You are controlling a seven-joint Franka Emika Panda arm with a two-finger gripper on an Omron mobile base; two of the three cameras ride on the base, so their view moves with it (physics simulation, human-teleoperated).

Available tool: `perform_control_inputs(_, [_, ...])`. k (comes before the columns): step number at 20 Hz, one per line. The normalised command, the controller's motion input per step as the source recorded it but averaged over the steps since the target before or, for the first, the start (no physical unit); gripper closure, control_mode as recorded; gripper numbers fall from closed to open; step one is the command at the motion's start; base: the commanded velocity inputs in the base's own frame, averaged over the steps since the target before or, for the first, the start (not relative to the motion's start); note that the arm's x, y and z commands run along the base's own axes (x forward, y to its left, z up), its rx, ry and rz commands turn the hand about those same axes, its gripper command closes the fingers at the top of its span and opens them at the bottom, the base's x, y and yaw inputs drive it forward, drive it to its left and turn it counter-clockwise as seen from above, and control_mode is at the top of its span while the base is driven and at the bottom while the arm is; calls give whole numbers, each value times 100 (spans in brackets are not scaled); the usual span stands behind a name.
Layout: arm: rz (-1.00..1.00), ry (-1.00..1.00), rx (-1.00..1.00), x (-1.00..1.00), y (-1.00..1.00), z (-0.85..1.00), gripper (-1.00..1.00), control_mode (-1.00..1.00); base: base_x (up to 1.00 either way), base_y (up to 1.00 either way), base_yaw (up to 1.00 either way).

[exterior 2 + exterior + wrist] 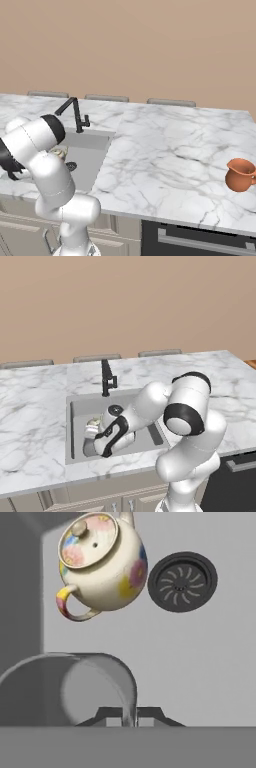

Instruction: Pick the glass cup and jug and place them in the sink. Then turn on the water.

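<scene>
Low in the hand view, the gripper (129,716) pinches the glass cup (75,687) inside the sink (200,662); jug (240,174) waits right, tap (107,377) dry

Arm (150,416) hides sink (80,403) part; jug (241,174) edge-cut.

The white marble surface (35,401) carried grey veining. The recessed rectangular sink (190,662) was plain grey, with a round black drain (182,581) of dark radial slats. Beyond the end effector (129,714), whose finger tips were dark, lay a cream teapot-like vessel (100,562) patterned with pink, yellow and blue flowers, its handle banded yellow and pink. Right at the end effector, the small cylindrical glass cup (70,692) was see-through, glossy grey. The tall tap (106,377) was black. Well away from the end effector, the rounded terracotta jug (239,175) was orange. The wall (125,301) was tan.
</scene>
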Motion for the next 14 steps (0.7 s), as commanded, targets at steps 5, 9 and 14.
perform_control_inputs(5, [-4,0,8,-1,-1,72,-100,-100,0,0,0])
perform_control_inputs(9, [-8,0,17,-3,-1,100,-100,-100,0,0,0])
perform_control_inputs(14, [-7,2,16,-1,-15,100,-100,-100,0,0,0])
